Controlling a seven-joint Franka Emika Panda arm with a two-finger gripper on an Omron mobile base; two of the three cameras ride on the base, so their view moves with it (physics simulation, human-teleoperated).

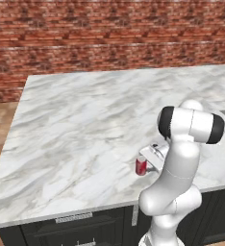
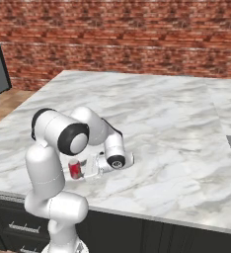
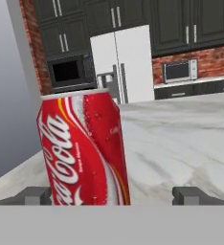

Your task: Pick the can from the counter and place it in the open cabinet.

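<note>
Reaching low along the counter with the gripper spread wide around the upright can near the front edge — nothing held, grasp step in hand — next likely calling for centring, closing, then lifting.

A: How's the light?
B: Bright and even, soft and flat, with faint shading beneath the can on the counter.
A: Sharpness?
B: Slightly soft rendering, no glare, no edge distortion.

brick wall, white fridge, microwave
</note>
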